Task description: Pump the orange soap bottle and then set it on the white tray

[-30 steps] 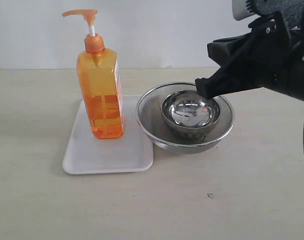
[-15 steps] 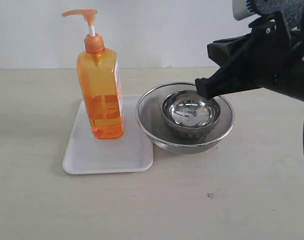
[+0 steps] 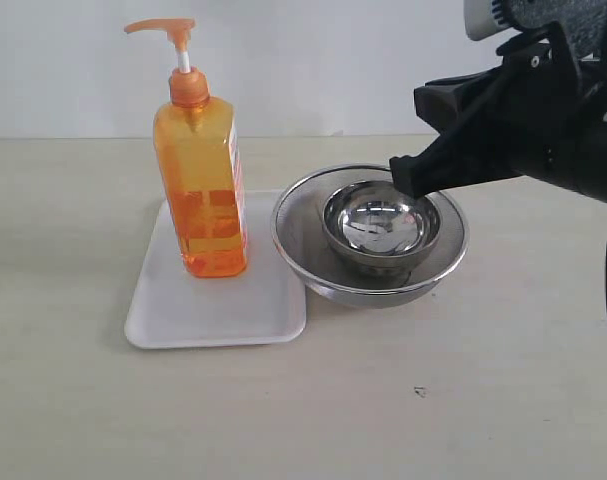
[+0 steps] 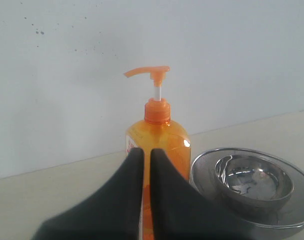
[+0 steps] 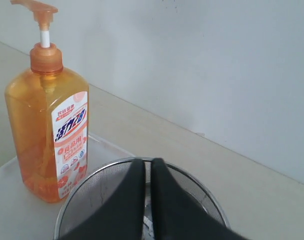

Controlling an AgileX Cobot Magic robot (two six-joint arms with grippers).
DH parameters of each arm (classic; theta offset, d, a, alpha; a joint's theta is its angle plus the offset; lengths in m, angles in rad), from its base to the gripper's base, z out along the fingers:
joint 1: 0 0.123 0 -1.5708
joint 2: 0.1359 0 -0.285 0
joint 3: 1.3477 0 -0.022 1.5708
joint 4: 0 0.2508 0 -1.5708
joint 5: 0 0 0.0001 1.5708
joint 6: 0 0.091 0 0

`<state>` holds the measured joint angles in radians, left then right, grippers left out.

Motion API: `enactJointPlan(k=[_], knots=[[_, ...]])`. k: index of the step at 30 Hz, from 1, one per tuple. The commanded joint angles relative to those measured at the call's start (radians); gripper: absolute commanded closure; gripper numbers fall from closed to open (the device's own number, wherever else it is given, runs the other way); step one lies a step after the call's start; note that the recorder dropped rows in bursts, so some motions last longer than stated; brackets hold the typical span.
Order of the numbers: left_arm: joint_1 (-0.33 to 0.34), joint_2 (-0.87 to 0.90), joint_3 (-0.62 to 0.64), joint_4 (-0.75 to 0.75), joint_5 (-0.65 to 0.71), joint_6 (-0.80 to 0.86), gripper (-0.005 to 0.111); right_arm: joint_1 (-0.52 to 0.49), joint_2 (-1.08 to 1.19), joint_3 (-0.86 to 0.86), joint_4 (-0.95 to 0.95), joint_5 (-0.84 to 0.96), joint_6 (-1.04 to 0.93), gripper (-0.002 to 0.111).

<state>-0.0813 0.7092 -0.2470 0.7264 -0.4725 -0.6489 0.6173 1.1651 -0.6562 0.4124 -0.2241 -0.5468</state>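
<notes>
Change since earlier frames: none visible; bottle, tray, bowls and right arm sit exactly where they were a second ago.
Exterior, orange soap bottle (image 3: pixel 201 190): upright on the white tray (image 3: pixel 218 322), toward its far side, pump head raised on its white stem, spout pointing away from the bowls.
Exterior, right gripper (image 3: pixel 401 178): hanging over the far rim of the steel mesh strainer (image 3: pixel 308 262), tip well above the small steel bowl (image 3: pixel 378 228) nested inside it; jaws pressed together on nothing; well apart from the bottle.
Exterior, left gripper: out of this view.
Left wrist, left gripper (image 4: pixel 142 156): fingers closed to a thin slit, empty; bottle straight ahead beyond them, strainer and bowl beside it.
Right wrist, jaws: shut and empty, poised over the strainer's mesh; bottle's printed label facing this camera, its base on the tray just beside the strainer rim.
Stage, as judged: placing looks done, with the bottle resting free on the tray; impossible to tell from the raised pump head whether pumping took place.
Risk, tipping: tall narrow bottle, easily toppled by a sideways brush from either arm on its way out.
Risk, strainer: high-hanging closed tip unlikely to catch the rim or bowl if drawn back without lifting.
</notes>
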Motion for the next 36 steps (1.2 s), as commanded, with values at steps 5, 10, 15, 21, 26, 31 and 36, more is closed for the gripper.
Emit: enactJointPlan(k=[5,10,15,21,26,31,36], knots=[[0.001,-0.004,0.004,-0.012,0.002,0.005,0.102,-0.014,-0.065,0.005,0.004,0.020,-0.005,0.107],[0.001,-0.004,0.004,-0.012,0.002,0.005,0.102,-0.091,-0.220,0.005,0.004,0.191,-0.005,0.107],[0.001,-0.004,0.004,-0.012,0.002,0.005,0.102,-0.243,-0.425,0.005,0.004,0.438,-0.003,0.107],[0.001,-0.004,0.004,-0.012,0.002,0.005,0.102,-0.405,-0.697,0.133,0.006,0.491,-0.005,0.107],[0.001,-0.004,0.004,-0.012,0.002,0.005,0.102,-0.470,-0.870,0.258,0.034,0.491,0.015,0.107],[0.001,-0.004,0.004,-0.012,0.002,0.005,0.102,-0.520,-0.932,0.333,0.043,0.486,0.074,0.107],[0.001,-0.004,0.004,-0.012,0.002,0.005,0.102,-0.520,-0.982,0.413,0.045,0.458,0.077,0.107]])
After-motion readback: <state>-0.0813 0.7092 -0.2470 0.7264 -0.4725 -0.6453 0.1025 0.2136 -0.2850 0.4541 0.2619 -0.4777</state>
